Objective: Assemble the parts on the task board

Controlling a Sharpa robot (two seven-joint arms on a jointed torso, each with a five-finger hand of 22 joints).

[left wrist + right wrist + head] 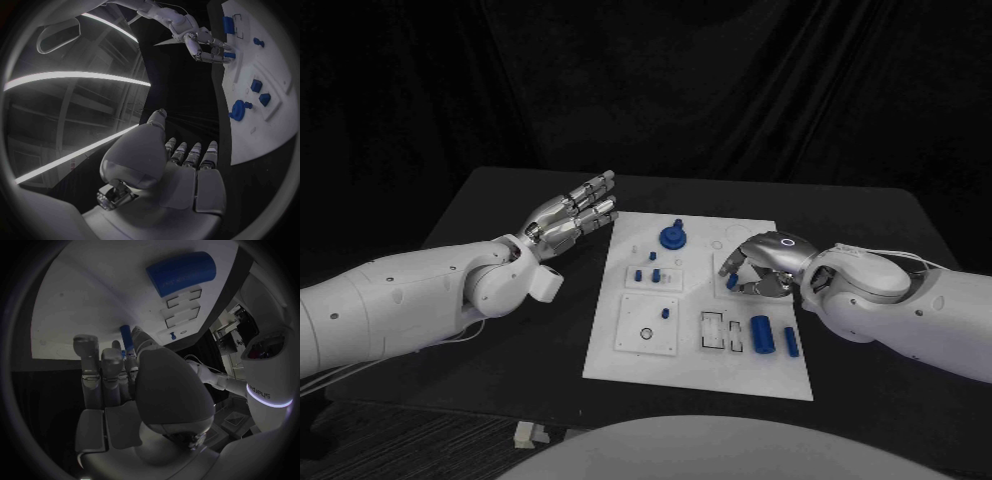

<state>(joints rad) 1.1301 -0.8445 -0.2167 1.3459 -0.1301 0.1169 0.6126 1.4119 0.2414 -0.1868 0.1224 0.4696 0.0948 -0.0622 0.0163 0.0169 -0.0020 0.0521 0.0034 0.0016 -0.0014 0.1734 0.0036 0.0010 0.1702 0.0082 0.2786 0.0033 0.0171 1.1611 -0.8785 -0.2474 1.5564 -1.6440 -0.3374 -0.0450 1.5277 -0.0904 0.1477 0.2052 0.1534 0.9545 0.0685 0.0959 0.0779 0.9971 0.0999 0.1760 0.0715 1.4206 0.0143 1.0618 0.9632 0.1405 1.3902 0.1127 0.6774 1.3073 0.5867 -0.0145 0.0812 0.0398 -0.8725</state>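
Task board [625, 355]: white plate lying flat in the middle of the black table [502, 200], long sides running from the near edge toward the far edge. Left hand [571, 217]: hovering beside the board's far left corner, over bare table, palm turned inward, fingers straight and spread apart, holding nothing, touching neither board nor parts. Right hand [764, 266]: over the board's right edge, about halfway along it, fingers curled downward; small blue peg [126, 335] pinched at the fingertips [116, 346] in the right wrist view, its lower end over the white surface, contact with the board impossible to tell.

Blue round knob part [674, 237]: standing near the board's far edge, roughly in the middle of it. Small blue pegs [648, 273]: just nearer than the knob, inside a square outline on the left half. Another short blue piece [666, 312]: in the lower square outline beside a ring mark [645, 334]. Large blue cylinder [763, 333]: lying near the near right corner, lengthwise along the board, with a slimmer blue bar [790, 341] just beside it toward the right edge. Rectangular slots [715, 331]: directly left of the cylinder. Same cylinder large in the right wrist view, well beyond the fingertips.
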